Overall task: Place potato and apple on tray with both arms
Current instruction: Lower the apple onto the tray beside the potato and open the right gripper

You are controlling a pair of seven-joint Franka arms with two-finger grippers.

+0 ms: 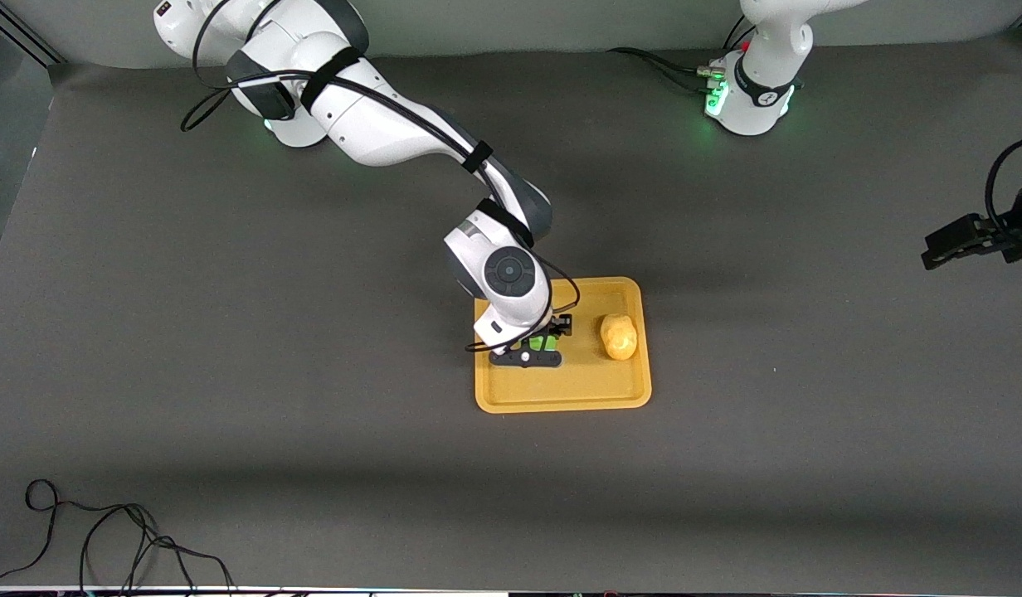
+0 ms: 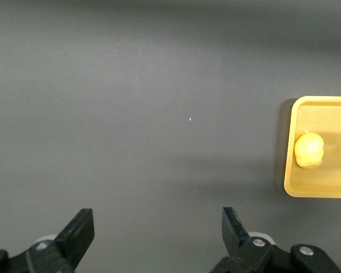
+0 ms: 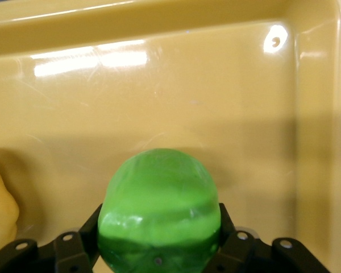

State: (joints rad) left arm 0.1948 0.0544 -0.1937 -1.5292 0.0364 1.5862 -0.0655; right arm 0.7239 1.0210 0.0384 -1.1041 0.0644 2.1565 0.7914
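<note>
In the front view, the right arm is reaching from its base down over the tray (image 1: 561,398), which is lying near the middle of the table, and the right gripper (image 1: 542,347) is hanging low over the part of the tray toward the right arm's end, its fingers pinching the apple (image 1: 544,341), of which only a sliver of green is showing. The potato (image 1: 619,336) is resting on the tray toward the left arm's end, apart from the apple and close to the rim. The left gripper (image 1: 951,247) is waiting over bare table at the left arm's end, well apart from the tray. In the left wrist view, the left gripper (image 2: 158,234) is holding its fingers spread wide with nothing between them, looking down on the dark table (image 2: 136,114), while the tray (image 2: 324,185) with the potato (image 2: 309,150) on it is showing at the edge of the picture. In the right wrist view, the right gripper (image 3: 159,239) is clamping the apple (image 3: 159,210) between its fingers just above the tray's glossy floor (image 3: 176,96), and an edge of the potato (image 3: 0,216) is showing beside it.
</note>
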